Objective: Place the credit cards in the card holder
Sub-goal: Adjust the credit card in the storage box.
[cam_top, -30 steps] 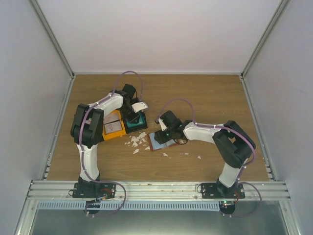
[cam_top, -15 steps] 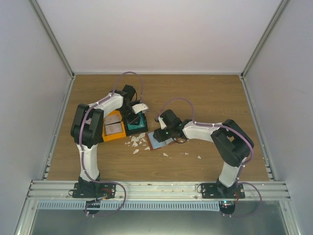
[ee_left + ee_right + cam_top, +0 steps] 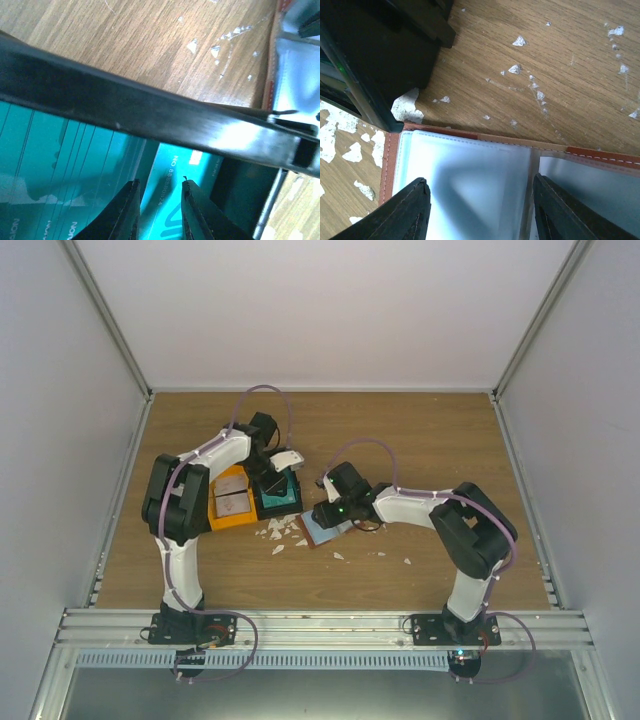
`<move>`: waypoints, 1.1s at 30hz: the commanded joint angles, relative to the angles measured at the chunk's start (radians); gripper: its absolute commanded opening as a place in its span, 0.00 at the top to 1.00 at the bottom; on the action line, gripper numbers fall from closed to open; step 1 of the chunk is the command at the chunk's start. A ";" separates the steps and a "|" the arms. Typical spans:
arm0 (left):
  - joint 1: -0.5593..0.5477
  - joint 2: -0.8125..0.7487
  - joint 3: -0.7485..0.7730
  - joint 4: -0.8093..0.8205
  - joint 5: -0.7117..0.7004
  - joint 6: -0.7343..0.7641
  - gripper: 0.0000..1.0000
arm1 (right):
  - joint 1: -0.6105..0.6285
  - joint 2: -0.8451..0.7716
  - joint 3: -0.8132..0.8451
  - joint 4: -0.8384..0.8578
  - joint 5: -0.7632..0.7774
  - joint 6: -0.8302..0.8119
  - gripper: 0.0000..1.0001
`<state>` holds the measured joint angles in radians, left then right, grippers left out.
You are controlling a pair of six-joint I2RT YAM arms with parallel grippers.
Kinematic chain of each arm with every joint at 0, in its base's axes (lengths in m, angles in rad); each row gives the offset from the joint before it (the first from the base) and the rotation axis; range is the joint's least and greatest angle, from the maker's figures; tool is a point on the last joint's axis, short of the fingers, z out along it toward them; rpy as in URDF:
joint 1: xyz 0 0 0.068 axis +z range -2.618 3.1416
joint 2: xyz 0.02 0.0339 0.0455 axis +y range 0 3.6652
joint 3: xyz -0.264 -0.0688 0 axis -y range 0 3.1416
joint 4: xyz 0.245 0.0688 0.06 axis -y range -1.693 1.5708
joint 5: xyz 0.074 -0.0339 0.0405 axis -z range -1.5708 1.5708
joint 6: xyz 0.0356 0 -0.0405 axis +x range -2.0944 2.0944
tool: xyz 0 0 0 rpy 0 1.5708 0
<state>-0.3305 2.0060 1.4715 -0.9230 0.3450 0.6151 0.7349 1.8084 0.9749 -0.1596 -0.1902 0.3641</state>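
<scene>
Narrowing to a slim empty gap, my left gripper (image 3: 158,182) readies a pick from the credit cards (image 3: 65,150) ahead; right gripper (image 3: 480,180), open, straddles the card holder (image 3: 465,150).

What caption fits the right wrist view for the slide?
Right claw hangs open over the opened card holder, white scraps strewn on the wooden table.
</scene>
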 commanded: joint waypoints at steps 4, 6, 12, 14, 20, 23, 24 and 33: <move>-0.014 -0.070 -0.033 -0.028 0.042 -0.029 0.75 | 0.018 0.060 -0.017 -0.031 -0.064 -0.029 0.41; -0.016 -0.082 -0.042 -0.027 0.045 -0.036 0.75 | 0.025 0.052 -0.012 -0.021 -0.063 -0.035 0.40; -0.032 -0.110 -0.073 -0.023 0.057 -0.052 0.75 | 0.036 0.056 0.003 -0.010 -0.055 -0.037 0.40; -0.039 -0.123 -0.084 -0.028 0.052 -0.065 0.75 | 0.036 0.057 0.007 -0.011 -0.050 -0.034 0.40; -0.067 -0.159 -0.117 -0.017 0.051 -0.084 0.75 | 0.037 0.056 0.001 -0.007 -0.046 -0.020 0.40; -0.076 -0.161 -0.128 -0.024 0.044 -0.092 0.75 | 0.036 0.054 -0.005 -0.003 -0.046 -0.012 0.40; -0.079 -0.165 -0.134 -0.025 0.044 -0.094 0.76 | 0.037 0.053 -0.007 -0.002 -0.047 -0.009 0.40; -0.083 -0.211 -0.172 -0.004 0.078 -0.143 0.75 | 0.034 0.048 -0.020 0.009 -0.048 0.032 0.42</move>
<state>-0.4038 1.8362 1.3231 -0.9230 0.3790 0.5121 0.7601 1.8263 0.9855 -0.1173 -0.2245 0.3569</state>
